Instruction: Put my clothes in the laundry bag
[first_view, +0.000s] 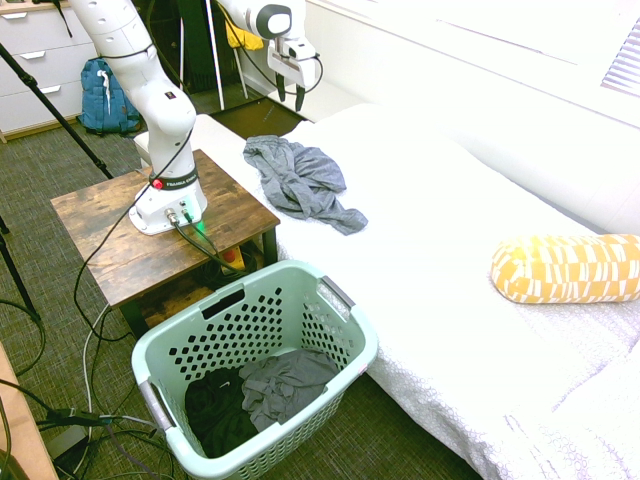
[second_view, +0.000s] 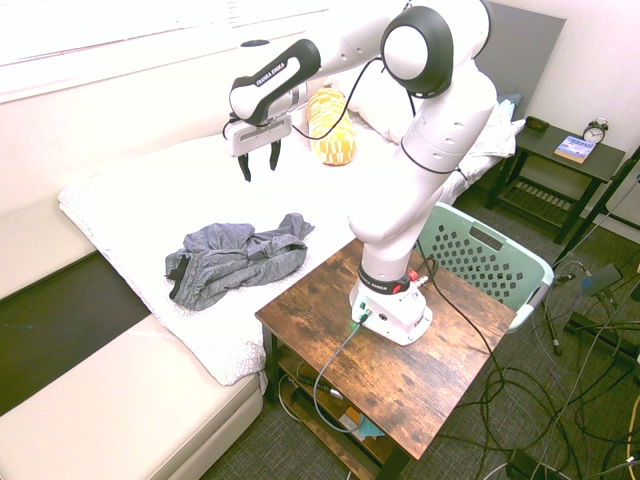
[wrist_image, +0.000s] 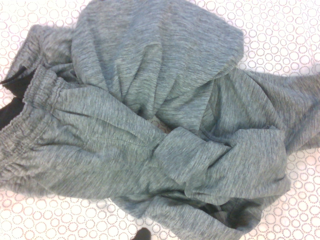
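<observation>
The gripper's fingers (second_view: 275, 155) stand wide apart with nothing between them, and the gripper (first_view: 292, 97) hangs above the bed (first_view: 420, 270). Below, there's the grey garment (first_view: 300, 180), crumpled on the white cover, its gathered edge showing close up! Over to the table (first_view: 165, 225), wooden, beside the bed, carrying the arm (first_view: 150, 90). Next to both, the green laundry basket (first_view: 225, 345) on the floor, dark and grey clothes (first_view: 285, 385) inside. Farther along the bed, a yellow-and-white pillow (first_view: 570, 268); across the room, a blue backpack (first_view: 108, 98) by the drawers (first_view: 42, 65).
</observation>
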